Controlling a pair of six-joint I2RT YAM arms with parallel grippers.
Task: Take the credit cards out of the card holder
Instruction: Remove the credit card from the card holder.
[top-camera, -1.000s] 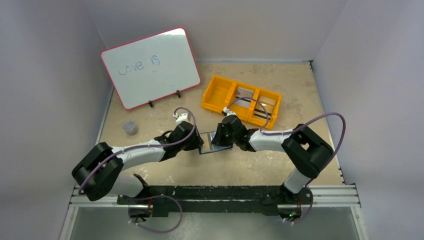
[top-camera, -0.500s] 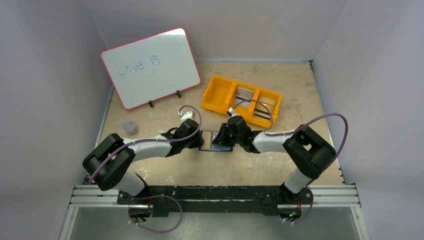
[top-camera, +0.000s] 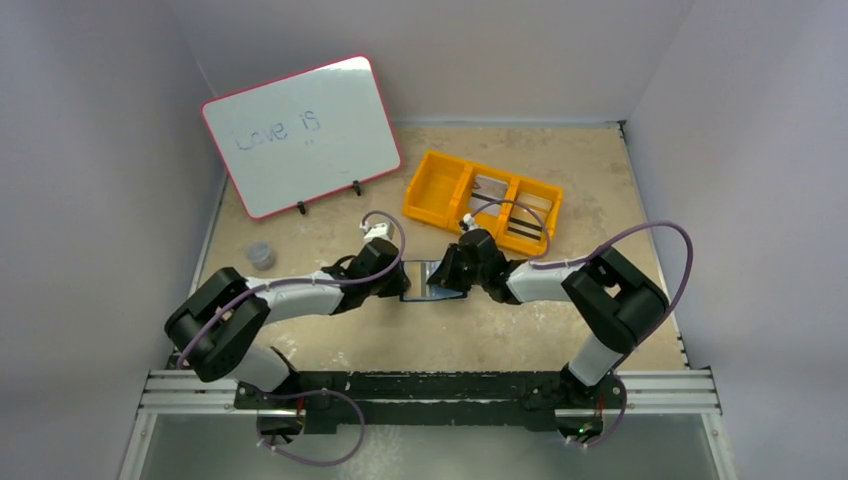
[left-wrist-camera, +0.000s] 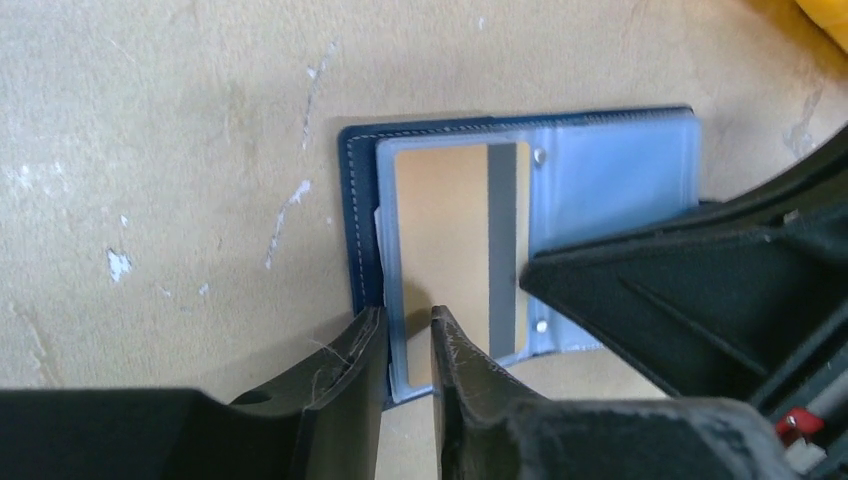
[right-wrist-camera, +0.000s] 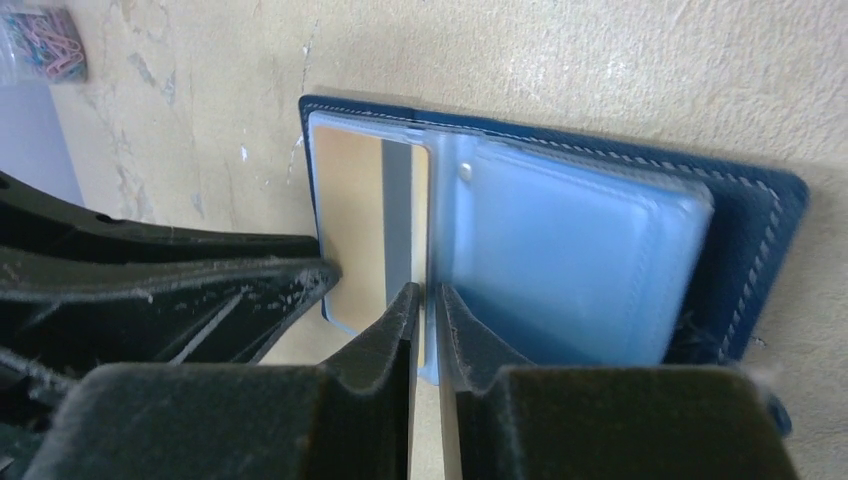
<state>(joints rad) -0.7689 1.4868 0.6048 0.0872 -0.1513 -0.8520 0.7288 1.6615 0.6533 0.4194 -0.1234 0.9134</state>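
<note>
Left gripper (left-wrist-camera: 405, 335): 2 fingers, gap narrow, pinched on the near edge of the card holder (left-wrist-camera: 352, 220), at the corner where the pale see-through pocket meets the navy cover.

Right gripper (right-wrist-camera: 425, 300): 2 fingers, gap also narrow. They are pinched on the pocket leaf, right along the striped end of the card (right-wrist-camera: 355, 220). Cannot tell whether the card itself is caught or only the plastic over it.

The two grippers come in from opposite sides and sit close together over the holder.

Card holder: count 1. It lies open and flat on the table (top-camera: 600, 190), inner pockets facing up, between the two arms.

Card: 1 visible in the holder, tan face with 1 grey stripe, lying inside the pocket.

Orange tray (top-camera: 422, 200): count 1, with 3 compartments, behind the holder and only a small gap away from it. Pale cards (top-camera: 490, 188) lie in the middle and right compartments; they are too small to count.

Whiteboard (top-camera: 310, 140): count 1, propped at back left, with handwriting on it.

Small jar (top-camera: 262, 255) of paper clips: count 1, on the left side of the table.
</note>
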